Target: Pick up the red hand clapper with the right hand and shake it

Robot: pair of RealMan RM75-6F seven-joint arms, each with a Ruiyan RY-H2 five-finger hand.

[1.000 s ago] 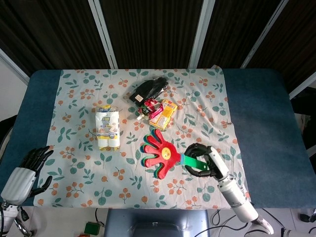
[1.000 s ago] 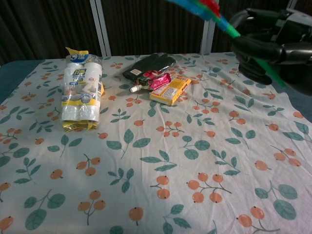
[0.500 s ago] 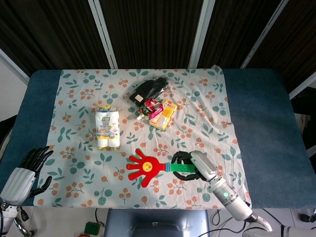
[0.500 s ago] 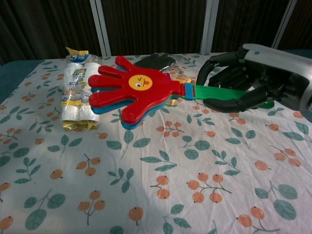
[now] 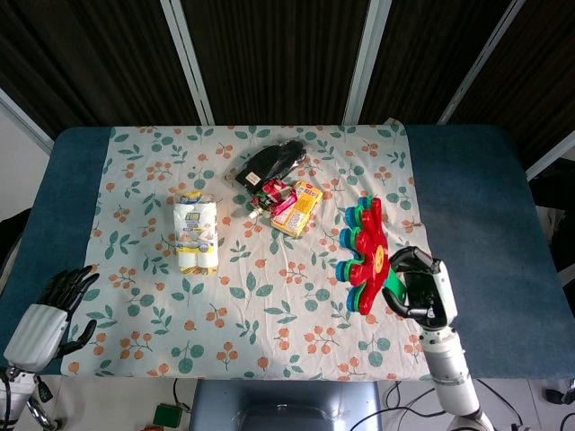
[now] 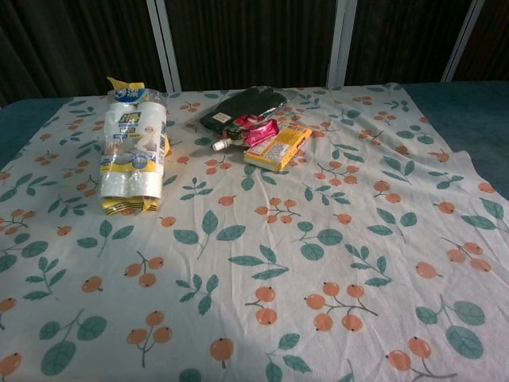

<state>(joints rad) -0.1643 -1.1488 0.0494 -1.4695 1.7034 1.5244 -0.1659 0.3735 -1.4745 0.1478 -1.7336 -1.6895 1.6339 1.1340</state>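
Observation:
The red hand clapper (image 5: 365, 257), red with green and blue layers behind it, is held up above the table's right side in the head view, its fingers pointing left. My right hand (image 5: 417, 287) grips its handle from the right. The chest view shows neither the clapper nor the right hand. My left hand (image 5: 47, 310) hangs off the near left corner of the table, fingers apart, holding nothing.
On the floral tablecloth (image 5: 243, 305) lie a white and yellow pack (image 5: 196, 233) (image 6: 131, 151) at the left, a black pouch (image 5: 270, 162) (image 6: 244, 105) at the back, and a yellow snack box (image 5: 297, 208) (image 6: 277, 146) with a pink wrapper (image 6: 256, 130) beside it.
The right hand moved the clapper to the right and tilted it up, its fingers still pointing left, and lifted it out of the chest view. The left hand stayed put.

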